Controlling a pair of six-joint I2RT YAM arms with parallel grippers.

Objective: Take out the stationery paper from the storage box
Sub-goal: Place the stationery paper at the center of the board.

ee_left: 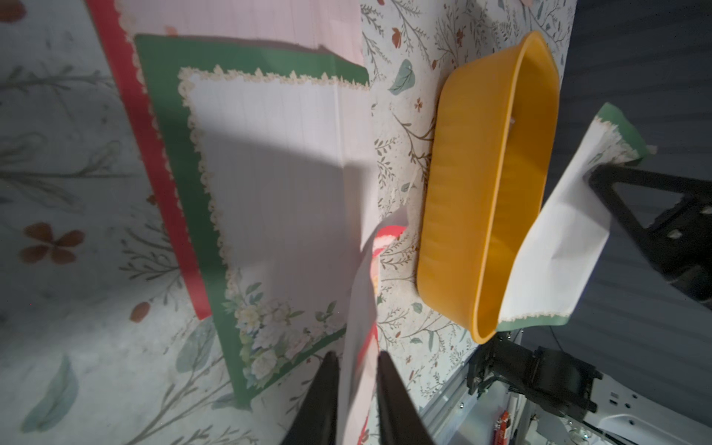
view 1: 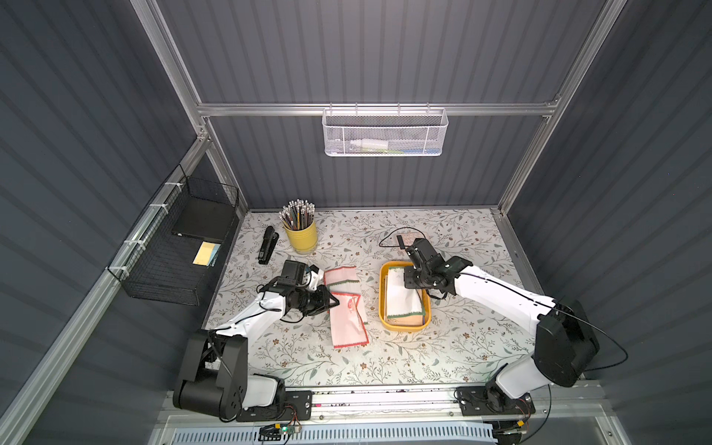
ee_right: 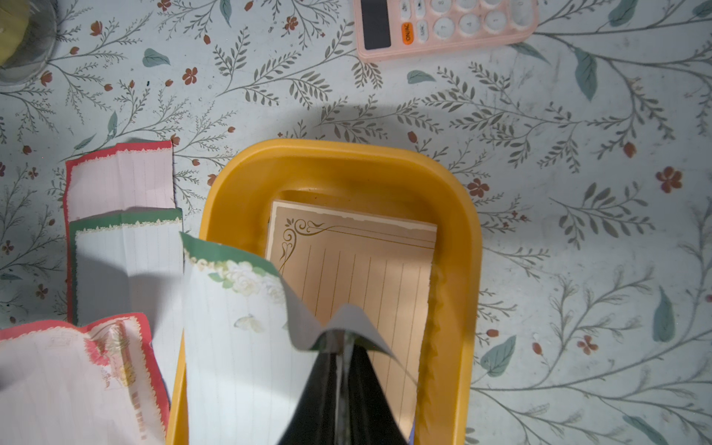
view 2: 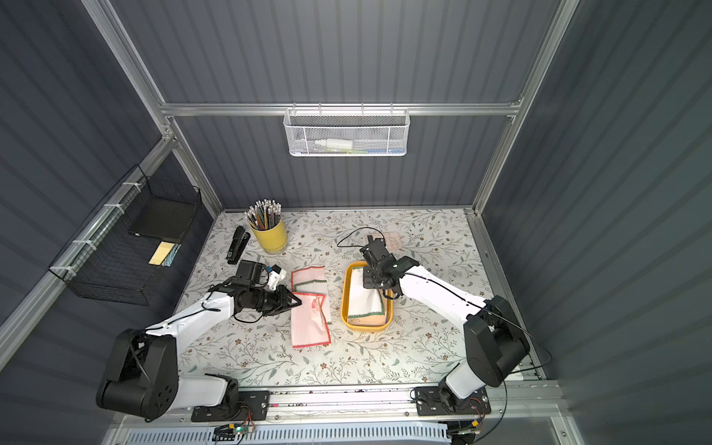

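The storage box (view 1: pixel 385 308) is a shallow yellow tray right of the table's centre, also in the wrist views (ee_right: pixel 339 162) (ee_left: pixel 462 215). My right gripper (ee_right: pixel 343 343) is shut on a corner of a green-bordered stationery paper sheet (ee_right: pixel 239 346), which is lifted and curled over the box. A tan sheet (ee_right: pixel 366 269) lies flat inside. Left of the box, a red-bordered sheet (view 1: pixel 346 323) and a green-bordered sheet (ee_left: pixel 277 185) lie on the table. My left gripper (ee_left: pixel 356 356) stands open, its fingers on either side of the red-bordered sheet's raised edge.
A yellow pencil cup (view 1: pixel 301 235) and a black stapler (view 1: pixel 267 244) stand at the back left. A pink calculator (ee_right: pixel 443 27) lies just behind the box. A black wire basket (view 1: pixel 181 246) hangs on the left wall, and a white mesh basket (view 1: pixel 385 133) on the back wall.
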